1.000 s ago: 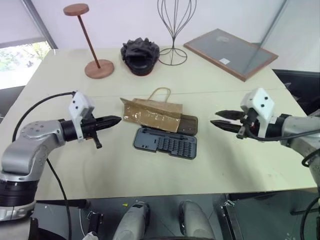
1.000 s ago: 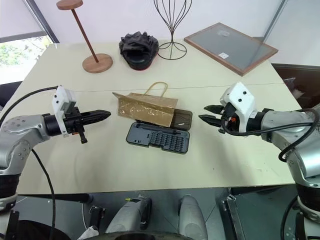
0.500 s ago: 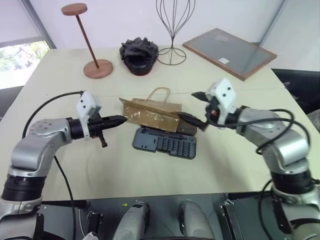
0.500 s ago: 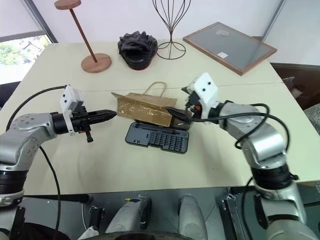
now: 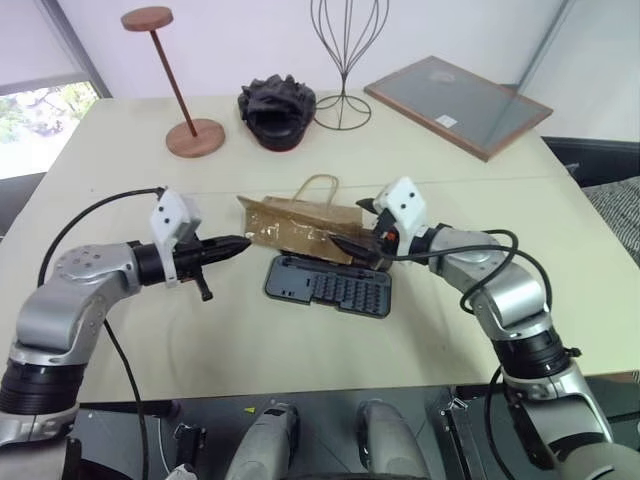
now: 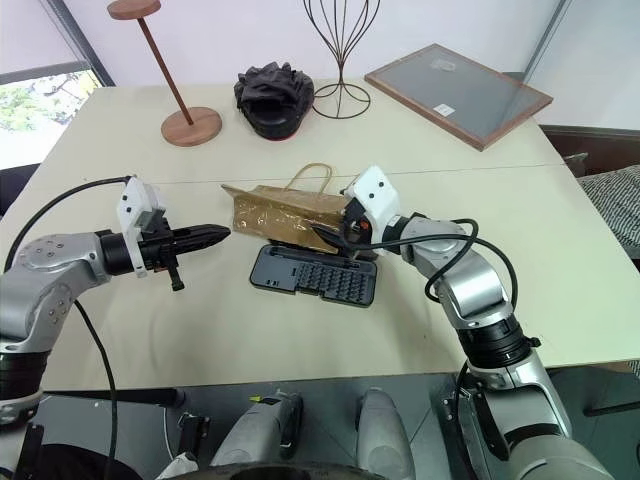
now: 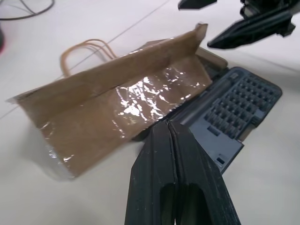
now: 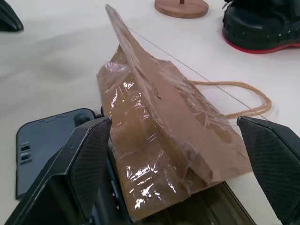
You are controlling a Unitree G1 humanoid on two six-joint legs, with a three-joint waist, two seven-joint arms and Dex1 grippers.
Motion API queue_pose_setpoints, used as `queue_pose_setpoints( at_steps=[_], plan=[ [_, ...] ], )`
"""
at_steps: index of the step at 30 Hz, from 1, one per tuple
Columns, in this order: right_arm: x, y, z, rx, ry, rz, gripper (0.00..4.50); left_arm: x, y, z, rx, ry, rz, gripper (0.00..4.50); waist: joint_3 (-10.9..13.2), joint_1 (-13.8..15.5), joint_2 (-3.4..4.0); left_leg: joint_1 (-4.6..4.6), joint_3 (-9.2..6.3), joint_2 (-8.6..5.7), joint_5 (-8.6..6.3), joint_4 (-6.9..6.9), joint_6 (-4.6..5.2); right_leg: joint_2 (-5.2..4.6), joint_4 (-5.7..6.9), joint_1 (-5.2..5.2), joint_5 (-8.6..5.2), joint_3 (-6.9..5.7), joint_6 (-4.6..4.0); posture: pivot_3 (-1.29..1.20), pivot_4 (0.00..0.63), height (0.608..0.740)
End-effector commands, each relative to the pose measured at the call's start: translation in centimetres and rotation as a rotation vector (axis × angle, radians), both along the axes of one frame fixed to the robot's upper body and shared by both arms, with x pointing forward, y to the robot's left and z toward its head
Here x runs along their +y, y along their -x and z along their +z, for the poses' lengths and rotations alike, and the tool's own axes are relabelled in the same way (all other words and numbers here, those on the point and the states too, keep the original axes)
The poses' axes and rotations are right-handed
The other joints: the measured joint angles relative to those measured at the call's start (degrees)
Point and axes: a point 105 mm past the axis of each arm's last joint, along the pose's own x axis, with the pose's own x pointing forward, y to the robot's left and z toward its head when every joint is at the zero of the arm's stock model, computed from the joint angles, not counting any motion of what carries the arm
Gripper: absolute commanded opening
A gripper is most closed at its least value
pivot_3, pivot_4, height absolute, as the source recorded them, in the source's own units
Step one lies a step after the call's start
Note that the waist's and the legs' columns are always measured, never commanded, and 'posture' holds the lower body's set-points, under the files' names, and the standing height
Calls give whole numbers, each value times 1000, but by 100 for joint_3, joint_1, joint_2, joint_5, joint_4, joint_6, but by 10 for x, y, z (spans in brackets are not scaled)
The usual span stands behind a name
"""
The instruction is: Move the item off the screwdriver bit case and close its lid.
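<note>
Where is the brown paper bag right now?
The paper bag lies mid-table on the open case's lid, just behind the bit tray, between both pincers.

Lying mid-table: case (image 5: 330, 288), flat, dark grey-black, rounded corners, rows of small bits showing, standing open. Spreading flat from its 12 o'clock edge: lid (image 5: 378, 247), smoky brown, translucent, mostly covered. Resting across that lid: bag (image 5: 300, 232), small brown kraft paper, creased lengthwise into a tent-like ridge, glossy tape glinting on the near face, thin looped handles (image 5: 318, 186) pointing toward 12 o'clock, reaching past the case toward 9 o'clock.
</note>
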Motion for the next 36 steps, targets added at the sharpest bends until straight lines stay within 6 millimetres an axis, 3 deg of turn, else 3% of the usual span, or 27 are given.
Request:
queue_pose_setpoints(
  at_steps=[1, 8, 11, 17, 23, 27, 31, 36],
  plan=[
    [3, -6, 0, -41, 1, 5, 4464, 4, 6, 12, -47, -18, 20, 0, 0, 7, 1, 1, 1, 0, 0, -1, 0, 0, 1, 0, 0, 1, 0, 0, 150, 740],
    [2, -17, -11, -55, 17, -15, 4464, 6, 10, 12, -48, -24, 42, 0, 0, 7, 1, 1, 1, 0, 0, -1, -1, 2, 1, 0, 0, 3, 0, 0, 150, 740],
    [2, -18, -12, -61, 17, -15, 3165, 4, 11, 10, -45, -26, 47, 0, 0, 2, 1, 2, 2, 0, 1, -1, -1, 3, 1, 0, 0, 4, -1, 0, 150, 740],
    [1, -18, -10, -79, 11, -25, 107, 3, 10, 9, -44, -28, 46, 0, 0, 4, 1, 3, 2, 0, 1, -2, -2, 3, 2, 0, 0, 5, -1, 0, 150, 740],
    [0, -18, -1, -132, 32, -46, 107, 1, 8, 7, -40, -29, 34, 0, 0, 5, 1, 3, 2, 0, 1, -2, -2, 3, 2, 0, 0, 5, -1, 0, 150, 740],
    [-8, -17, 23, -226, 46, -72, 107, -2, 7, 7, -39, -27, 20, 0, 1, 10, 1, 3, 3, 0, 1, -2, -2, 3, 2, 0, 0, 6, -1, 0, 150, 740],
    [-38, -25, 60, -353, 13, -226, 107, -6, 5, 5, -36, -25, 8, 0, 1, 19, 1, 3, 3, -1, 1, -2, -2, 3, 2, 0, 0, 7, -1, 0, 150, 740],
    [-95, -28, 93, -479, 22, -479, 107, -11, 2, 1, -33, -21, -9, 0, 0, 34, 1, 2, 3, -1, 1, -2, -2, 3, 1, 0, 0, 7, -1, 0, 150, 740]
  ],
)
